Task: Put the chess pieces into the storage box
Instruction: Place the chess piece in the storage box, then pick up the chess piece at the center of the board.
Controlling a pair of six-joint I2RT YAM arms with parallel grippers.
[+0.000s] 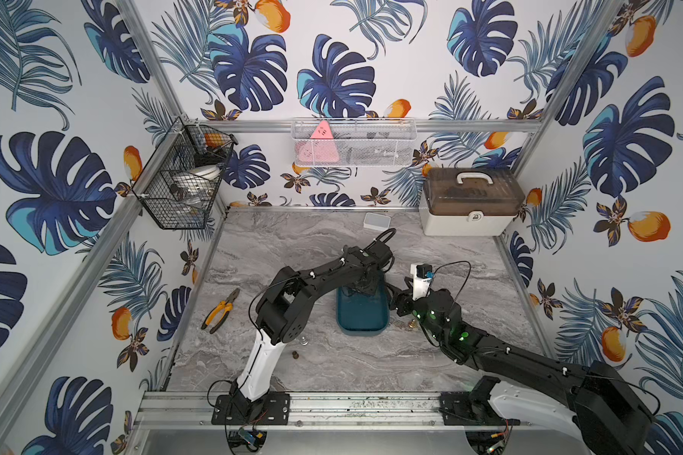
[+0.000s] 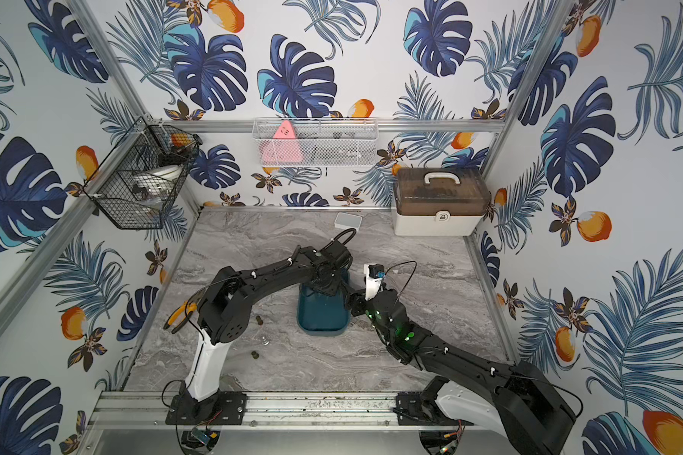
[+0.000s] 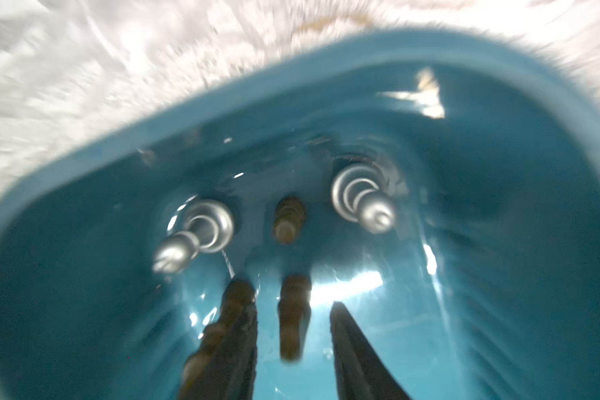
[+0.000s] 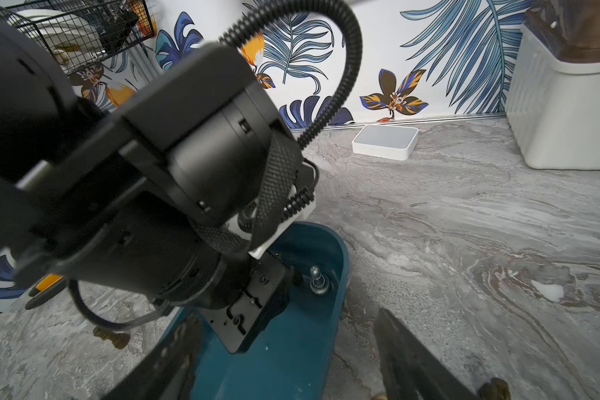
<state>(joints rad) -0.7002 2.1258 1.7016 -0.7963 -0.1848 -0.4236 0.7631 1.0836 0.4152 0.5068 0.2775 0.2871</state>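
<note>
The left gripper (image 3: 289, 296) hangs inside the box (image 3: 222, 93) with its jaws parted. A brown piece (image 3: 293, 322) sits between its fingers (image 3: 357, 356), with a gap showing on each side, though the view is blurred. Just ahead of the fingertips stands a second brown piece (image 3: 289, 218). It has a silver piece (image 3: 201, 228) on one side and a second silver piece (image 3: 362, 201) on the other, all on the box floor.

The right gripper (image 4: 288, 322) hovers just beside the box, jaws spread wide and gripping nothing. A gold piece (image 1: 412, 324) stands on the table (image 1: 332, 236) close under this gripper, near the box corner. Across the box from it, a fallen brown piece (image 4: 113, 337) lies on its side. A loose silver piece (image 1: 304, 341) and a loose brown piece (image 1: 295, 355) stand well apart from the left gripper, back beside that arm's white link.
</note>
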